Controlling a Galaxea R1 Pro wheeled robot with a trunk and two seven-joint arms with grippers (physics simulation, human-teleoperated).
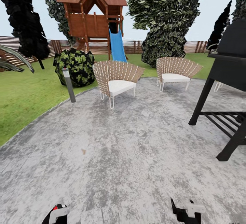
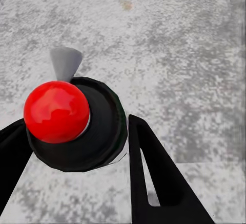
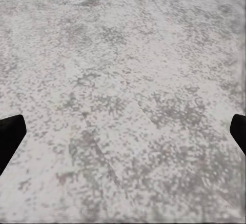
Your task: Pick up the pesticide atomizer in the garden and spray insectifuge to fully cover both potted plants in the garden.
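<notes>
- The head view looks out over the round mottled grey patio (image 1: 130, 149), with green lawn (image 1: 27, 97) off to the left and the brown slatted fence (image 1: 99, 46) running behind.
- Two woven chairs with white cushions sit on the paving, one near the middle (image 1: 116, 77) and one further right (image 1: 176, 68); a black grill (image 1: 225, 80) stands at the right edge.
- A wooden play tower with a blue slide (image 1: 118, 46) rises by the fence, a round dark bush (image 1: 75, 67) in front of it, and a grey post light (image 1: 69, 84) at the patio's rim.
- The left gripper (image 2: 77, 147) is clamped on the pesticide atomizer (image 2: 77, 124): its dark round body with a red cap sits between the black fingers (image 2: 154, 172), low over the paving.
- The right gripper (image 3: 123, 131) hangs with its fingers spread wide apart, bare grey paving between them.
</notes>
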